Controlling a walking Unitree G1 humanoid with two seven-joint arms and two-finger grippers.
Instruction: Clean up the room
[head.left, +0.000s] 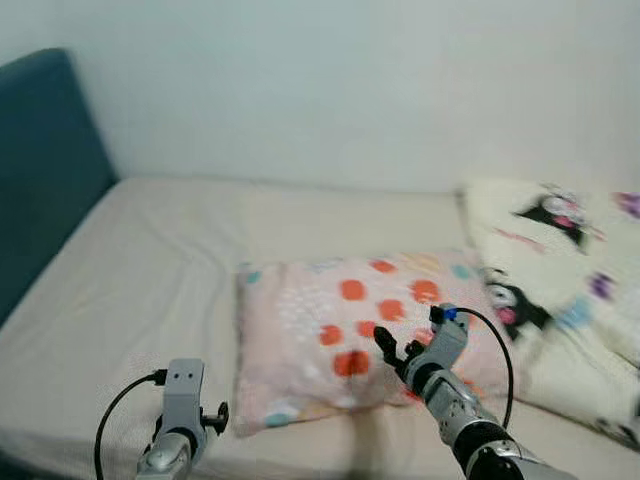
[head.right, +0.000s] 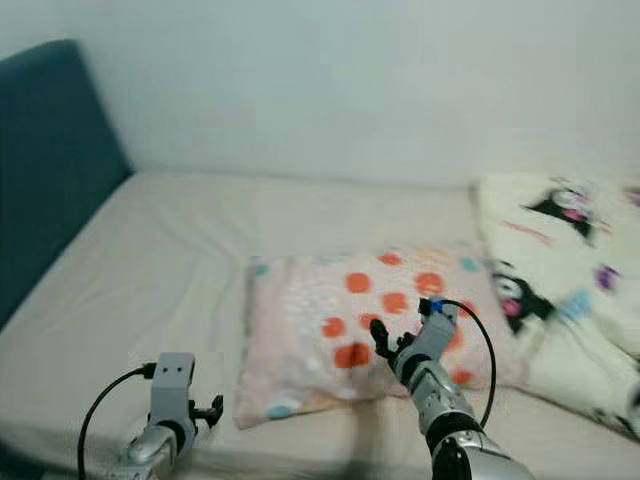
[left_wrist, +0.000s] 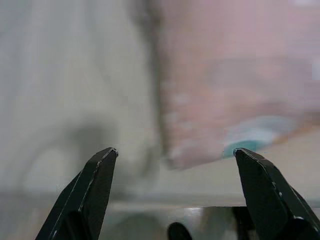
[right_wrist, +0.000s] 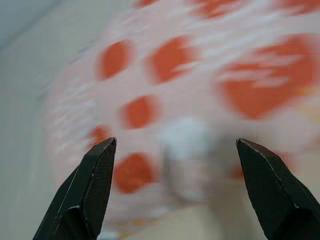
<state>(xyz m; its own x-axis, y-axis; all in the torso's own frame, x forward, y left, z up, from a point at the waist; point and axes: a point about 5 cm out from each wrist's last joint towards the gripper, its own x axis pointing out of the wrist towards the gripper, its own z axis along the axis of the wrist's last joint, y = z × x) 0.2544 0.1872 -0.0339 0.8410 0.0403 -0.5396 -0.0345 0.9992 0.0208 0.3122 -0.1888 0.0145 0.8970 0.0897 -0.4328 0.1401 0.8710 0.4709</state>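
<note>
A pink pillow (head.left: 340, 330) with orange-red dots lies flat in the middle of the cream bed sheet (head.left: 150, 270). My right gripper (head.left: 397, 350) hovers open over the pillow's near right part. In the right wrist view, its fingers (right_wrist: 90, 190) frame the dotted pillow cover (right_wrist: 175, 100) with nothing between them. My left gripper (left_wrist: 175, 150) is open and low by the bed's near edge, just left of the pillow's near left corner (left_wrist: 200, 150). It holds nothing.
A cream blanket (head.left: 560, 280) printed with cartoon figures is bunched on the right side of the bed. A dark blue headboard (head.left: 40, 170) stands at the left. A pale wall (head.left: 350, 80) runs behind the bed. Bare sheet stretches left of the pillow.
</note>
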